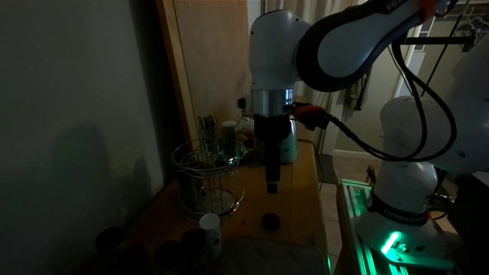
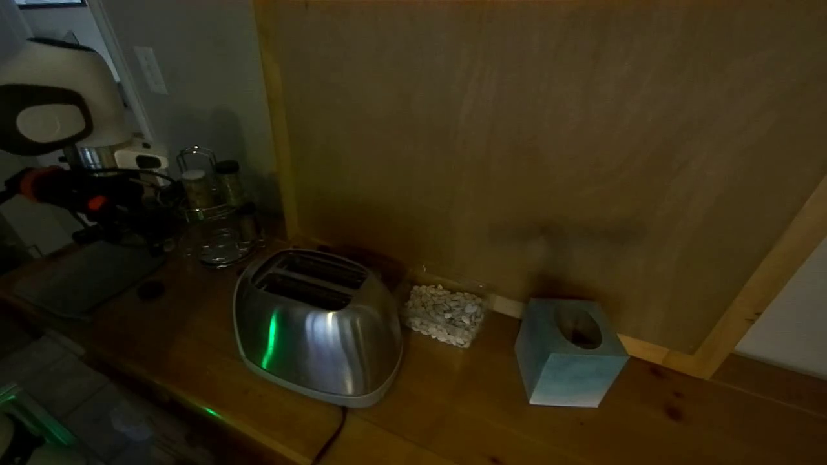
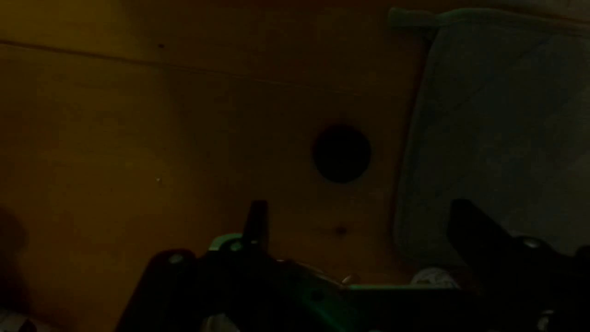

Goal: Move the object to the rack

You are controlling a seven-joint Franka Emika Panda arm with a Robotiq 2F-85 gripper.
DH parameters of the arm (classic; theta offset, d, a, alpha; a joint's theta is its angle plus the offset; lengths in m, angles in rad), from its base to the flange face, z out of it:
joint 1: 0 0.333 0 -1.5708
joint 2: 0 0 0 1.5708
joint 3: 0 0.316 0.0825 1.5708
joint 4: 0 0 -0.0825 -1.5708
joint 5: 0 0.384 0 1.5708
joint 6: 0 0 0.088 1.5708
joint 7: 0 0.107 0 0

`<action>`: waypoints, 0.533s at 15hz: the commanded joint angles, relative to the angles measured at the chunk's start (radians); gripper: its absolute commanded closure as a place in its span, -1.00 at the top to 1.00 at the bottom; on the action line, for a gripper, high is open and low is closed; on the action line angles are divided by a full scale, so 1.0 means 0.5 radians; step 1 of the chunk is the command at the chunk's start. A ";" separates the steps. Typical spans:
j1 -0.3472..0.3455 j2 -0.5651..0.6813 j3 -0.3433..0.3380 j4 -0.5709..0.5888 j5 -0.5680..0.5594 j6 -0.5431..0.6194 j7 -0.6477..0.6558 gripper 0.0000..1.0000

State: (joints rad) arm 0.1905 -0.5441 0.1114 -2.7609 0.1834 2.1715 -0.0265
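Holding my claw point(image 3: 360, 206) spread and empty above the table point(image 1: 296, 206), presumably to straddle the dark lump point(image 3: 342, 153) lying there near the wire rack point(image 1: 208, 175), I can't judge the height well in this gloom.

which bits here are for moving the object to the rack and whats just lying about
For the job:
dark round object
wire rack
gripper, open above the counter

Just lying about:
silver toaster
pale blue box
container of pale pebbles
quilted pad
pale patterned cup
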 commanded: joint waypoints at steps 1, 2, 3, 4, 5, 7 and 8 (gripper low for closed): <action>0.004 0.002 -0.004 0.004 -0.003 -0.002 0.003 1.00; -0.066 0.076 0.044 0.024 -0.085 0.029 0.126 1.00; -0.105 0.131 0.100 0.007 -0.155 0.094 0.238 1.00; -0.107 0.163 0.123 0.003 -0.182 0.134 0.282 1.00; -0.107 0.195 0.151 -0.001 -0.212 0.179 0.323 1.00; -0.073 0.277 0.186 -0.005 -0.215 0.280 0.363 1.00; -0.054 0.320 0.201 -0.006 -0.207 0.329 0.368 1.00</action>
State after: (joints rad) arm 0.1502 -0.4530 0.1836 -2.7648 0.0955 2.2636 0.1175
